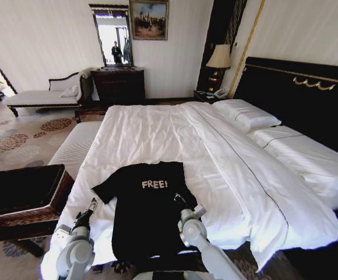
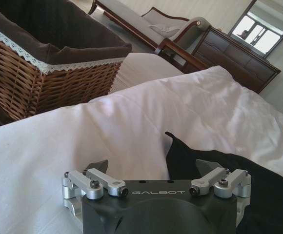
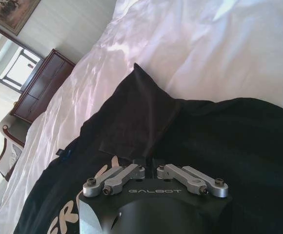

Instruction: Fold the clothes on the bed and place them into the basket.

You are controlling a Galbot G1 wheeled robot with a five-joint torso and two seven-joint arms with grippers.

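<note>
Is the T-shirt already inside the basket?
No. The black T-shirt lies spread flat on the bed, while the basket stands beside the bed.

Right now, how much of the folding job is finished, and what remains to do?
Only the right sleeve is folded in: the black T-shirt otherwise lies flat and unfolded on the bed. In hand: the right gripper is shut at its sleeve, and the left gripper is open beside the other sleeve. Left to do: the left sleeve and body folds, then placing it in the basket.
</note>
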